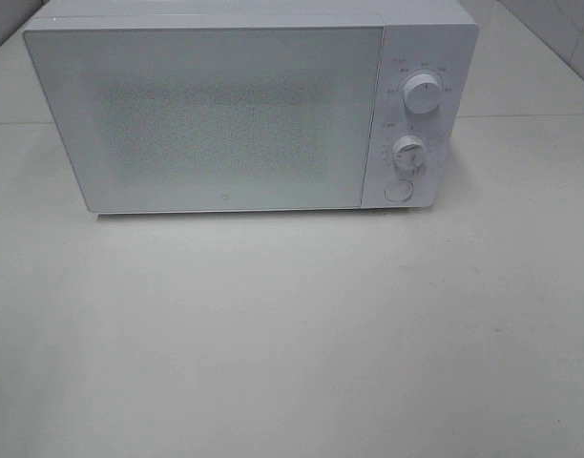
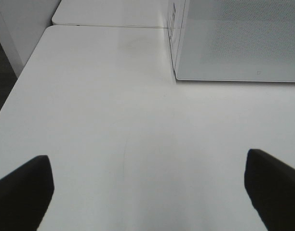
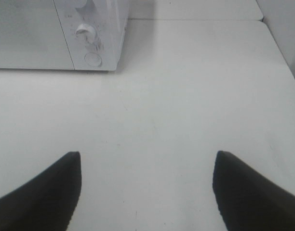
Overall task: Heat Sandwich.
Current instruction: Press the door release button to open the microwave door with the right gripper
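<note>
A white microwave (image 1: pixel 225 105) stands at the back of the table with its door shut. It has two knobs (image 1: pixel 423 95) and a round button (image 1: pixel 398 189) on its right panel. The sandwich and its plate are out of view in every frame. My left gripper (image 2: pixel 147 187) is open and empty above the bare table, left of the microwave's front corner (image 2: pixel 179 77). My right gripper (image 3: pixel 147 185) is open and empty above the table, right of the microwave's control panel (image 3: pixel 92 33). Neither gripper shows in the exterior high view.
The white table (image 1: pixel 292 334) spreads in front of the microwave. A seam to a second table (image 2: pixel 109 26) runs behind. The table's left edge (image 2: pixel 17 86) and right edge (image 3: pixel 282 53) drop off beside each arm.
</note>
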